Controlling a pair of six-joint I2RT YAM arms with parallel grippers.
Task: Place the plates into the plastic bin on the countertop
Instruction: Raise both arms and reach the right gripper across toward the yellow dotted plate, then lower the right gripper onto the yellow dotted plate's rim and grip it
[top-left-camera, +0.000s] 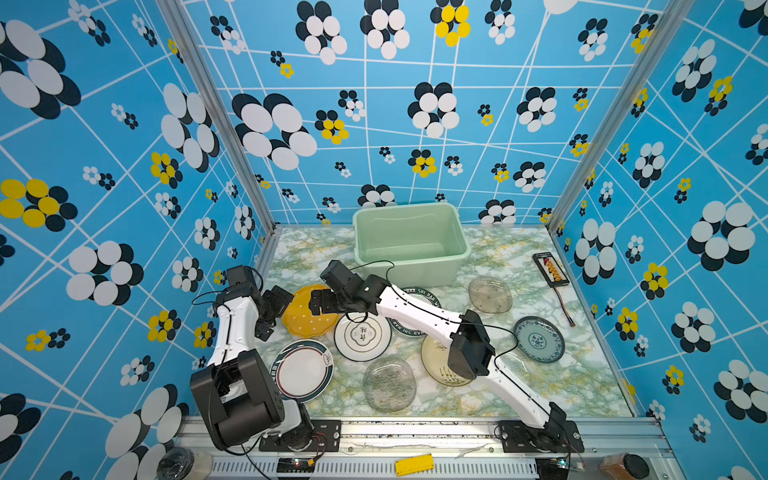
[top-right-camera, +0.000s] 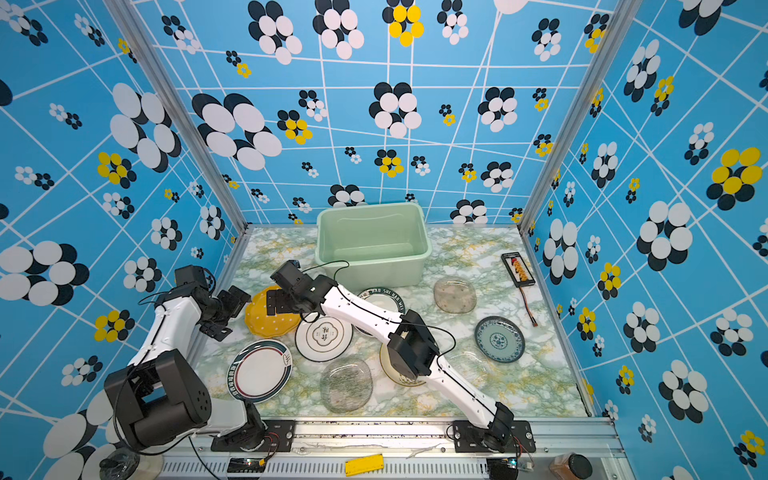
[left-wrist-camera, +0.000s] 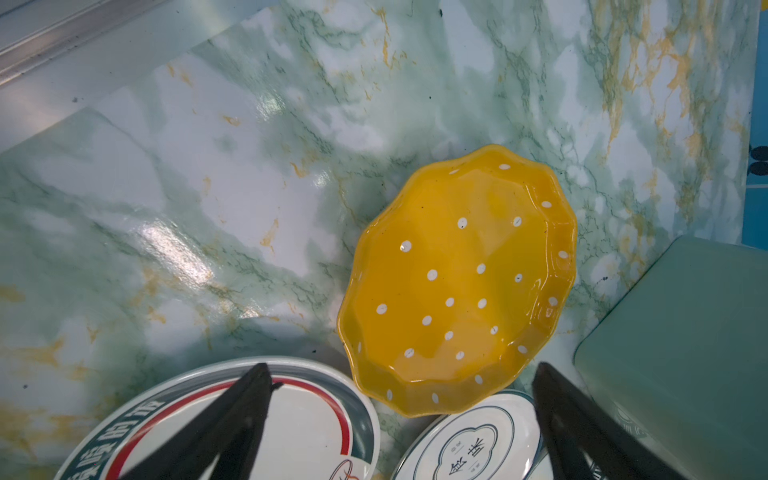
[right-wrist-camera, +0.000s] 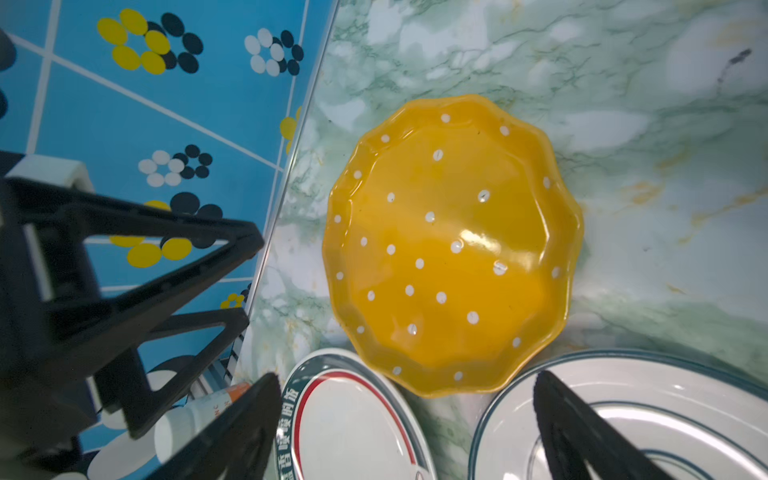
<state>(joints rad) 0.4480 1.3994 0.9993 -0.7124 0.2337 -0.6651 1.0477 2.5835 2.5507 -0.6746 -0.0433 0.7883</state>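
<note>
A yellow dotted plate (top-left-camera: 309, 318) (left-wrist-camera: 457, 282) (right-wrist-camera: 453, 245) lies left of centre on the countertop (top-left-camera: 478, 399). My right gripper (top-left-camera: 312, 302) (right-wrist-camera: 405, 376) reaches across and hovers open over its right edge, holding nothing. Beside the yellow plate's left edge, my left gripper (top-left-camera: 276, 309) (left-wrist-camera: 401, 368) is open and empty too. The mint-green plastic bin (top-left-camera: 415, 270) (top-right-camera: 374, 270) stands at the back, with nothing in it. Several other plates lie around: a red-arc white one (top-left-camera: 303, 370), a quatrefoil white one (top-left-camera: 362, 334), clear glass (top-left-camera: 389, 384), and blue-patterned (top-left-camera: 539, 338).
A small black abacus-like board (top-left-camera: 550, 269) with a trailing cable lies by the right wall. A smoky glass plate (top-left-camera: 490, 294) sits right of the bin. The right forearm covers part of a beige plate (top-left-camera: 436, 365) and a lettered-rim plate (top-left-camera: 413, 293). Blue flowered walls close three sides.
</note>
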